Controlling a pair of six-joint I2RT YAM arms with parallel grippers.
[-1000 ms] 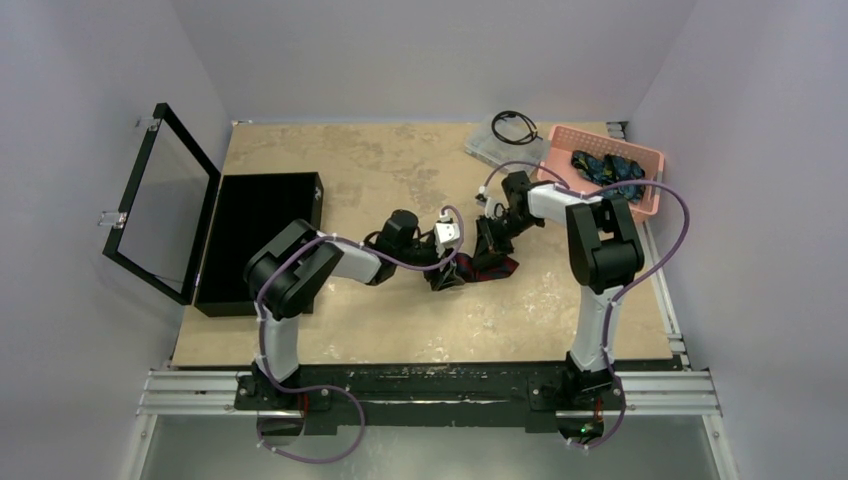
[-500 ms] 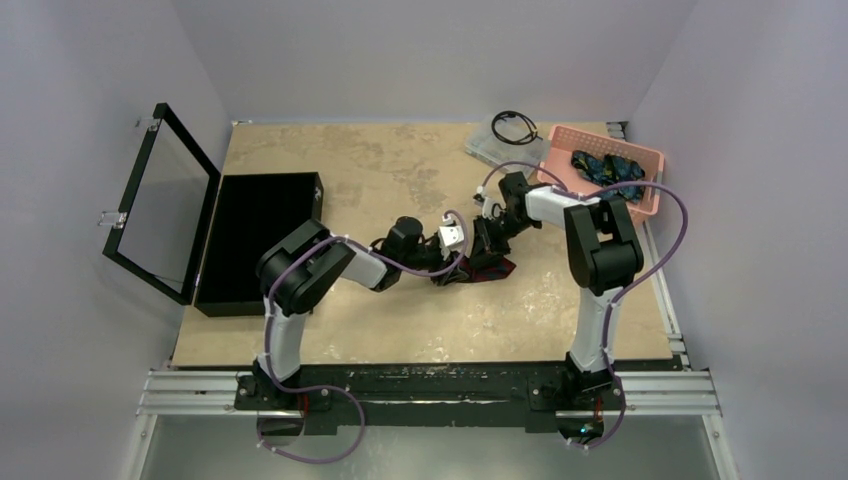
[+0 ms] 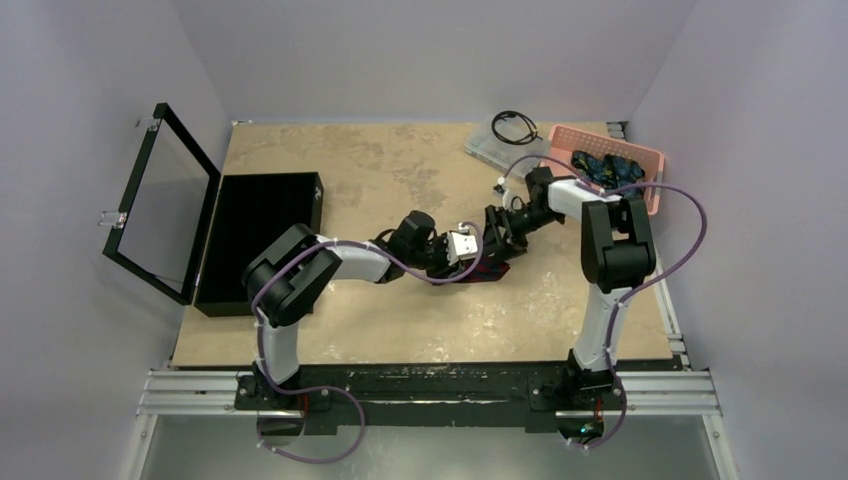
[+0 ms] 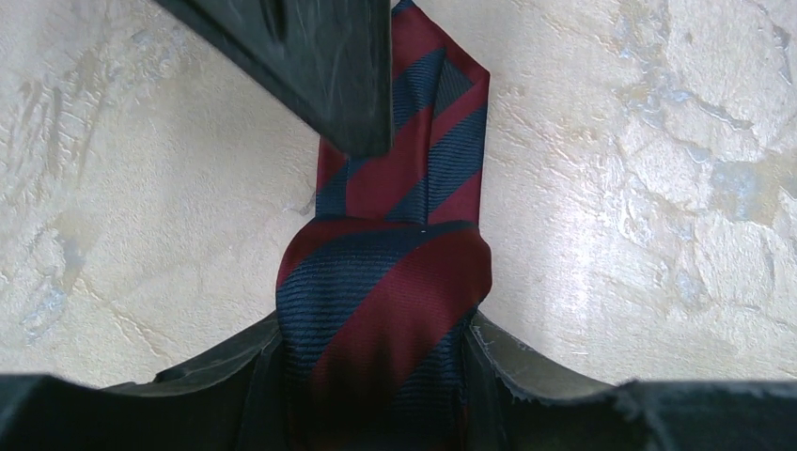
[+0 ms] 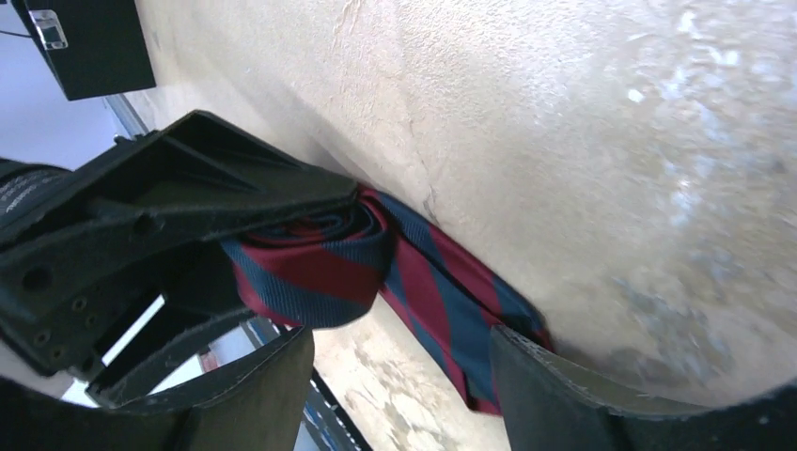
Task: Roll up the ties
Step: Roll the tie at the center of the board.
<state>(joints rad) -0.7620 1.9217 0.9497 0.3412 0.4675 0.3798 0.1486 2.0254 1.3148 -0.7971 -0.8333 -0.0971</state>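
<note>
Seen from above, the maroon tie is almost wholly covered by the left gripper and the right gripper. In the left wrist view, its tail passes under a right finger and is cut off at the frame's edge. The dark ties in the pink basket are too small to count.

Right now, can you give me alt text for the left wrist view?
A partly rolled maroon tie with navy diagonal stripes sits with its roll between the fingers of the left gripper at the bottom edge. Its flat tail runs up across the beige table, where the other arm's black finger overlaps it.
</note>
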